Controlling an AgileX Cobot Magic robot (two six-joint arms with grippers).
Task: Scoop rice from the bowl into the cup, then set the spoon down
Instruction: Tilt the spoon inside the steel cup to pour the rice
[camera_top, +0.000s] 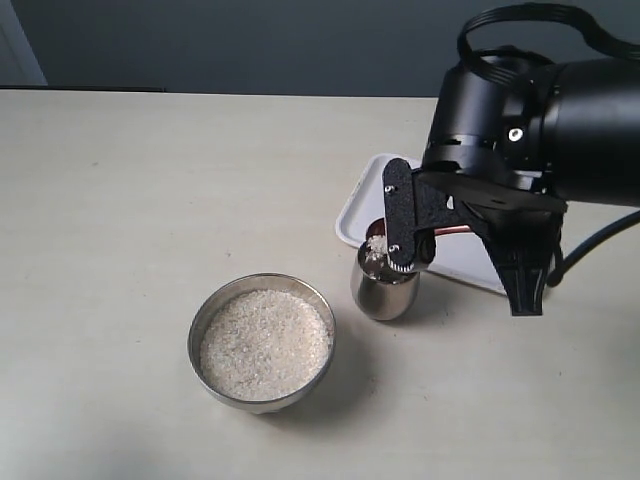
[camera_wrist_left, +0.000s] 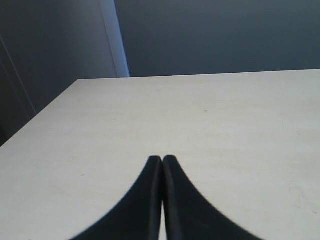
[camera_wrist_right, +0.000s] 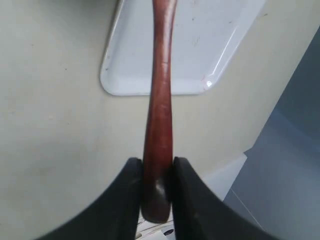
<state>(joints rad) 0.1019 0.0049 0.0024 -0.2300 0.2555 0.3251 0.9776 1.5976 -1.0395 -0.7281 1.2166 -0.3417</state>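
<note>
The wide steel bowl sits at the front centre, filled with rice. Behind it to the right stands the small steel cup, upright. My right gripper hangs just above and right of the cup, shut on the end of the reddish-brown spoon's handle. The spoon's bowl end is over the cup's mouth, where white grains show. Whether they lie on the spoon or in the cup is unclear. My left gripper is shut and empty over bare table, out of the exterior view.
A white rectangular tray lies behind the cup, partly under the right arm. The table's edge shows close to the right gripper. Bare tabletop stretches to the left.
</note>
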